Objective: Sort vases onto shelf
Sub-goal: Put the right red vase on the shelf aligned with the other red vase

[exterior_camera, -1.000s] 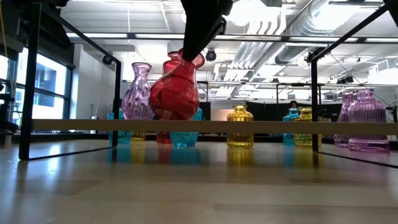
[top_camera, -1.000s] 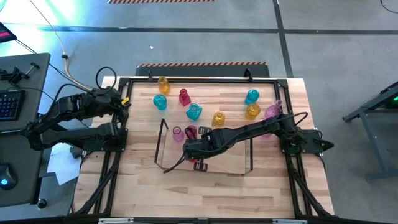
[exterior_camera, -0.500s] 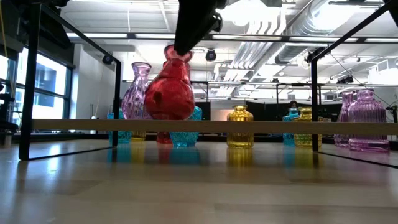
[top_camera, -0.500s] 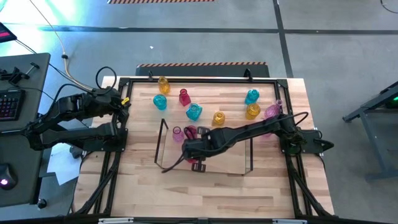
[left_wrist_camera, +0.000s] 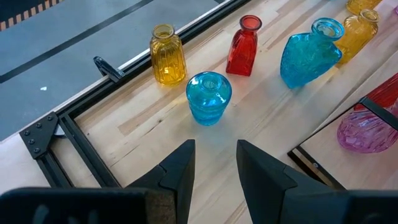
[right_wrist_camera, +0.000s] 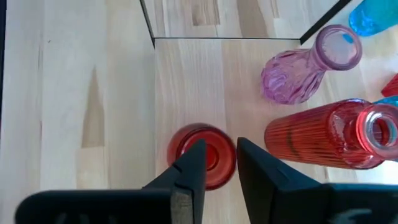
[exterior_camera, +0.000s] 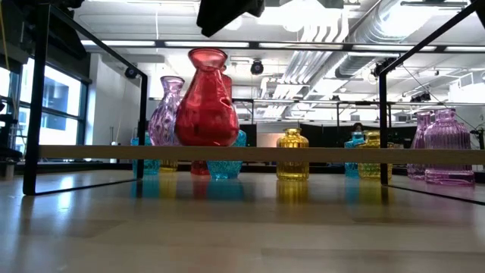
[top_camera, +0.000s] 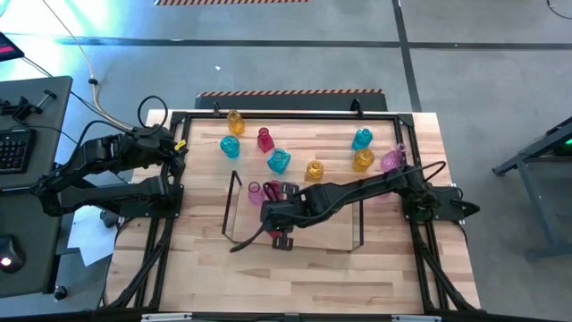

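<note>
Wrist cam: right gripper [right_wrist_camera: 216, 163] above red vase [right_wrist_camera: 200, 163].

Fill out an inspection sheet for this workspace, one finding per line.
Surface: wooden table inside a black frame.
Job's things: red vase upright on the shelf beside a pink vase and a ribbed red vase; yellow, cyan, red and pink vases off the shelf on the far side of the table.
Clutter: nothing seen.
Grippers: right gripper above the red vase, fingers apart, holding nothing; left gripper open at the table's left edge.
Cables: yellow cable hanging down to the left arm.
Surroundings: keyboard on a side desk.
</note>
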{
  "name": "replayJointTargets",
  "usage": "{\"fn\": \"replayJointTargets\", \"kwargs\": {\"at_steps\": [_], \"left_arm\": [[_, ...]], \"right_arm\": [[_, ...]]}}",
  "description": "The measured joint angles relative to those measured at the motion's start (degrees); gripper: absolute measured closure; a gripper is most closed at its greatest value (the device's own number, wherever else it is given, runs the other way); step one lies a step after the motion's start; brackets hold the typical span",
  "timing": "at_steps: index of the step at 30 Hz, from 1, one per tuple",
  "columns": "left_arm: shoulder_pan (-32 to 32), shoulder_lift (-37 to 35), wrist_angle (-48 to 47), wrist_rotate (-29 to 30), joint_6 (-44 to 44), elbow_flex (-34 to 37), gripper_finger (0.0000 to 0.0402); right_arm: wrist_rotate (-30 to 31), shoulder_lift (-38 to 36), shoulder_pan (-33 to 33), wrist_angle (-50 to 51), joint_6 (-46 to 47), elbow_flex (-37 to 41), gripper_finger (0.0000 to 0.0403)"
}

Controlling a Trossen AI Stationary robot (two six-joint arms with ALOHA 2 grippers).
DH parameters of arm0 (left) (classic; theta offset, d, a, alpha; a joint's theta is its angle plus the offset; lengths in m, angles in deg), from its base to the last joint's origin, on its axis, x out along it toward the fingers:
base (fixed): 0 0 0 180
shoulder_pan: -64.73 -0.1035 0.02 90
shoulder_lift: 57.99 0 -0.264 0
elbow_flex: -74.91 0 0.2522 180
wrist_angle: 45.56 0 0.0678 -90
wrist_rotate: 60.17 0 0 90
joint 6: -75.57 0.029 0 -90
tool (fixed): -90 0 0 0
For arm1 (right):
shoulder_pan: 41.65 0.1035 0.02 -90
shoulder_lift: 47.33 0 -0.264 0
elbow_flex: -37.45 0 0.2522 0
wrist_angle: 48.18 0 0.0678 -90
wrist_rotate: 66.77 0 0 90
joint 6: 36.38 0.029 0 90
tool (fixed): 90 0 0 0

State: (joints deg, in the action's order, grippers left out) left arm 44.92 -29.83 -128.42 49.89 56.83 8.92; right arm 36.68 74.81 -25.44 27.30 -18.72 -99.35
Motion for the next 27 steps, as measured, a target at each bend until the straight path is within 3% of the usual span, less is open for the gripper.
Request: {"fn": "replayJointTargets", "kwargs": {"at_steps": [7, 15, 27], "left_arm": [[0.0, 0.0, 0.0, -2.6, 0.5, 0.0, 0.0291], [0.0, 0.0, 0.0, -2.9, 1.4, 0.0, 0.0291], [0.0, 0.0, -0.1, -3.7, 1.4, 0.0, 0.0291]], "right_arm": [[-2.6, 0.0, 2.9, 0.5, 7.4, 0.0, 0.0397], [-1.9, 0.0, 5.8, 0.5, 14.9, 0.1, 0.0401], [-5.7, 5.3, 5.0, 2.6, 14.7, 0.2, 0.0403]]}}
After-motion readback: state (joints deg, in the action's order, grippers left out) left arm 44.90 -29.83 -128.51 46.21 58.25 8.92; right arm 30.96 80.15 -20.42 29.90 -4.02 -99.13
